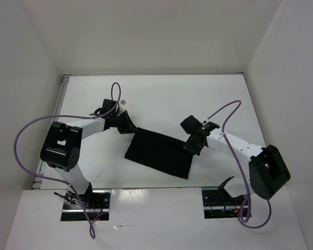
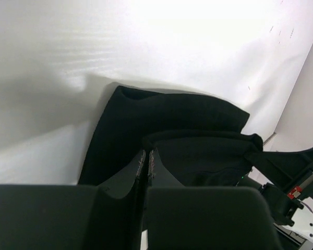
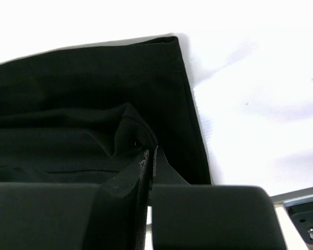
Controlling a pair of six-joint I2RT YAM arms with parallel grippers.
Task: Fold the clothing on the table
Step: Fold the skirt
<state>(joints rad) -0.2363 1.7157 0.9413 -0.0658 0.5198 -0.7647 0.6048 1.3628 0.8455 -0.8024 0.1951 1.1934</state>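
The black clothing [image 1: 159, 153] lies as a slanted rectangle in the middle of the white table [image 1: 161, 99]. My left gripper [image 1: 129, 126] is at its far left corner. In the left wrist view the left gripper [image 2: 146, 152] is shut, pinching a raised edge of the clothing [image 2: 161, 112]. My right gripper [image 1: 194, 144] is at the far right corner. In the right wrist view the right gripper [image 3: 150, 151] is shut too, and the clothing [image 3: 83, 99] bunches up at its tips. A lifted fold runs between the two grippers.
White walls [image 1: 146, 36] enclose the table at the back and sides. A thin metal rail [image 1: 64, 99] runs along the left edge. Purple cables [image 1: 21, 140] loop off both arms. The right arm [image 2: 295, 172] shows in the left wrist view.
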